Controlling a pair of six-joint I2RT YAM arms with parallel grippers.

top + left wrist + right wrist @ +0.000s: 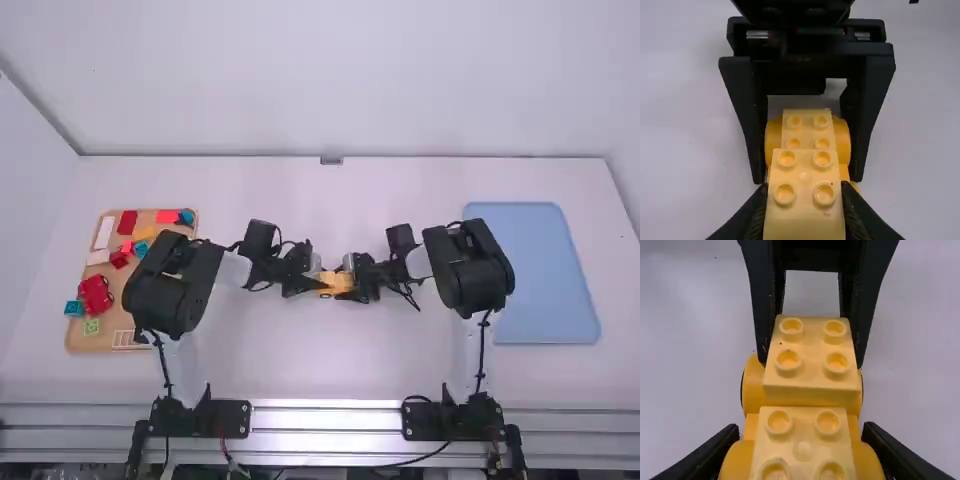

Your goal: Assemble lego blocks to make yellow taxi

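Note:
Over the middle of the table, my left gripper [306, 278] and my right gripper [364, 280] face each other with a small yellow assembly [334, 283] between them. In the left wrist view a pale yellow studded brick [804, 200] is between the fingers of my left gripper [804, 212]. Beyond it, the right gripper's fingers flank a second studded brick [807, 127] and rounded yellow wheel parts. In the right wrist view my right gripper [802, 452] is part open around the wheeled yellow base [751, 427], with a studded brick [802, 440] on top. Whether the bricks are fully seated, I cannot tell.
A tan tray [88, 341] at the far left holds several loose pieces, among them a red block [95, 294], a yellow piece [144, 233] and a green piece [91, 326]. On the right lies a blue tray [548, 270], beyond the right arm.

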